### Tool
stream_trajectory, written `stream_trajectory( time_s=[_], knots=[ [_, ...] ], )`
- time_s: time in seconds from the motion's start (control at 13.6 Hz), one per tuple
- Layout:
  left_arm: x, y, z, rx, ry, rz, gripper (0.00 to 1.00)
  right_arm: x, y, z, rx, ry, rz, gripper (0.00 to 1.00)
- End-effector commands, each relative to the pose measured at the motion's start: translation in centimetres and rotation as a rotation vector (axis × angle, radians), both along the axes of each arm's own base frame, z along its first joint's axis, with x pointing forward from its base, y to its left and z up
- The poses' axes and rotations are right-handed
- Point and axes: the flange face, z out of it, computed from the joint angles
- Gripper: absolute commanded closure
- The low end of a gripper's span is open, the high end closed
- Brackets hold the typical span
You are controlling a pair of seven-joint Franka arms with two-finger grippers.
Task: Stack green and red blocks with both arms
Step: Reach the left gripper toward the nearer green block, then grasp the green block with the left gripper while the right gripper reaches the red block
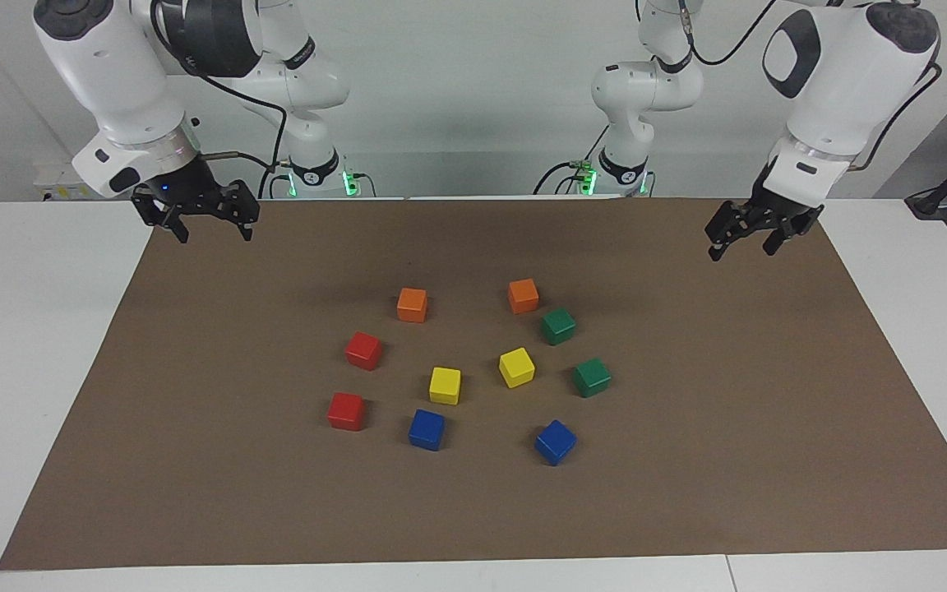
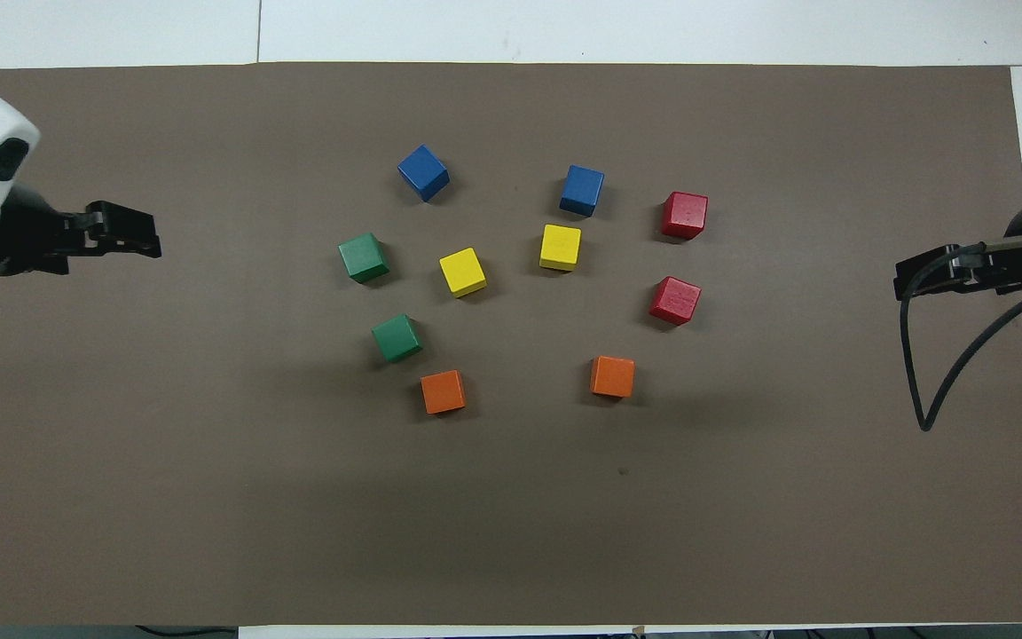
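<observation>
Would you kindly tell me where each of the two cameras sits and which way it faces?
Facing view: high across the table, looking at the robots; both arms show in part, right gripper and left gripper open over the brown mat.
Overhead view: high above the robots' end, looking steeply down; only wrists and grippers show.
Shared: the mat and all ten cubes, half a turn apart.

White jointed arms, dark grey joint covers, black cables, small black hands.
</observation>
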Motion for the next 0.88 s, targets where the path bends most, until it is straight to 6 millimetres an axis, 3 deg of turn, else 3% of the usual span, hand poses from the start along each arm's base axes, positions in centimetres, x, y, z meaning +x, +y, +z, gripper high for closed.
stream_trajectory(
  time_s=[0.0,0.07,0.29,0.44,0.51,0.66,0.81],
  knots=[
    [-0.4,-9.4,-7.1,-0.004,-0.013,0.136,0.0,-0.4,-0.4,0.0,0.002,-0.009,0.016,0.0],
    [-0.5,-12.2,-9.4,-0.01,-0.011,0.175,0.0,-0.5,-0.4,-0.1,0.002,-0.007,0.016,0.0],
    [-2.2,-16.4,-16.3,0.003,0.002,0.112,0.0,-0.9,-0.4,-0.9,0.003,0.002,0.019,0.0],
    [-3.6,-16.4,-19.7,0.02,0.005,0.099,0.0,-1.4,0.5,-2.5,0.008,-0.036,0.011,0.0],
    [-3.9,-16.6,-20.8,0.023,0.016,0.139,0.0,-1.6,1.5,-3.6,0.01,-0.072,-0.027,0.0],
    [-4.4,-19.2,-23.8,0.077,0.006,0.174,0.0,-1.6,5.3,-6.4,0.015,-0.101,-0.17,0.0],
    [-4.1,-19.5,-24.3,0.07,-0.022,0.206,0.0,0.1,8.9,-10.3,0.011,-0.094,-0.277,0.0]
  ],
)
